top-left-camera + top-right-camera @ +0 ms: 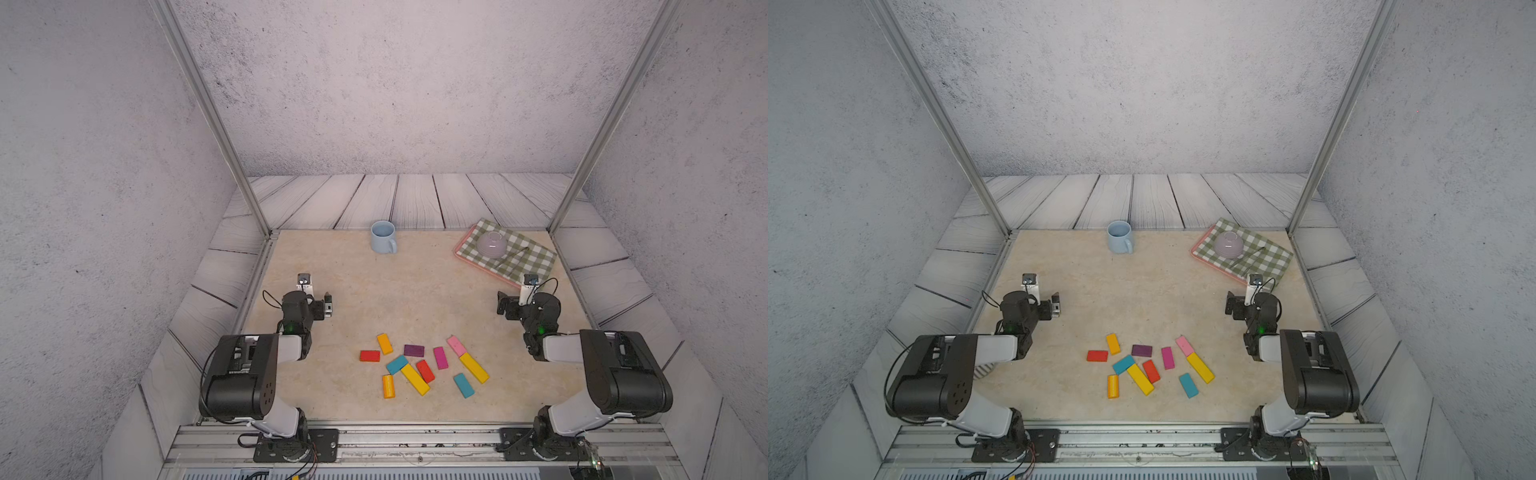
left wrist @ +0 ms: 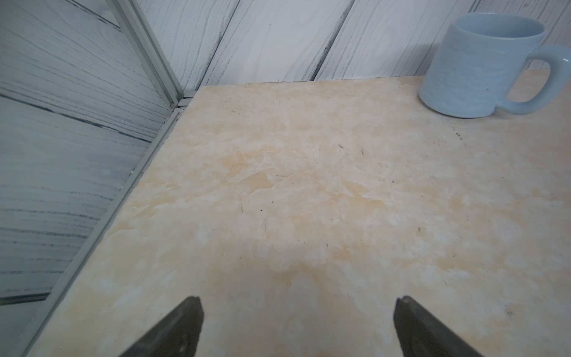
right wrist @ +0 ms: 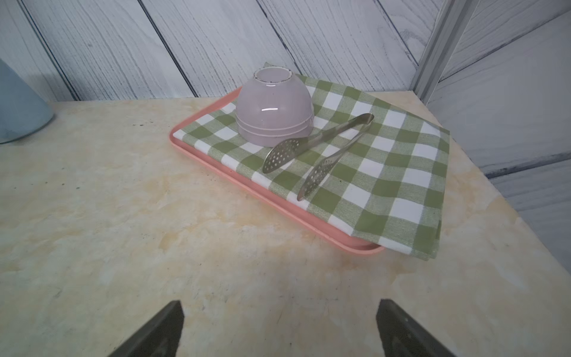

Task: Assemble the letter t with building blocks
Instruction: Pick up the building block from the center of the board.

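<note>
The building blocks [image 1: 419, 368] lie scattered flat near the front middle of the beige table in both top views. Among them are a red one [image 1: 369, 355], an orange one [image 1: 385, 343], a purple one [image 1: 414, 350], a pink one [image 1: 456, 345], a teal one [image 1: 464, 385] and two long yellow ones [image 1: 414, 379] [image 1: 473, 368]. My left gripper [image 1: 328, 305] [image 2: 298, 304] hovers open and empty, left of and behind the blocks. My right gripper [image 1: 503, 305] [image 3: 279, 309] is open and empty too, behind them to the right. Neither wrist view shows a block.
A light-blue mug [image 1: 383, 237] [image 2: 482, 65] stands at the back centre. At the back right a pink tray [image 3: 278, 210] carries a green checked cloth [image 1: 523, 259], an upturned lilac bowl [image 1: 491, 244] and metal tongs [image 3: 321, 148]. Walls and metal posts enclose the table.
</note>
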